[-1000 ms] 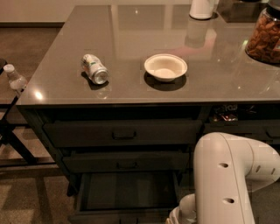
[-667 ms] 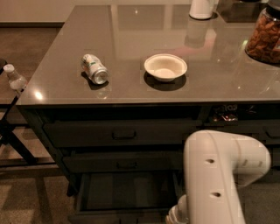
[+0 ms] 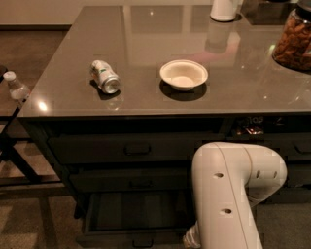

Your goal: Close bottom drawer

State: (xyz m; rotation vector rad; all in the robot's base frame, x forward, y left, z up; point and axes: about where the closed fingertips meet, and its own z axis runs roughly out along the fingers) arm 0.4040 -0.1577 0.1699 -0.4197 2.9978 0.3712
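The bottom drawer [image 3: 131,214] stands pulled out below the two taller wide drawers, its flat dark inside showing. Its low front panel runs along the bottom edge with a small central handle [image 3: 142,241]. My white arm [image 3: 228,194] fills the lower right and hangs down in front of the drawer's right end. The gripper is below the arm's elbow at the bottom edge of the view, near the drawer's front right corner, and only its top [image 3: 191,238] shows.
On the grey counter [image 3: 146,44] lie a tipped can [image 3: 104,77] and a white bowl [image 3: 183,74]. A jar of nuts [image 3: 294,41] and a white container [image 3: 224,9] stand at the back right. A plastic bottle [image 3: 15,87] stands at the left.
My arm has shifted to the left across the drawer fronts, covering more of the open drawer's right end. The drawer stands open a little less than before.
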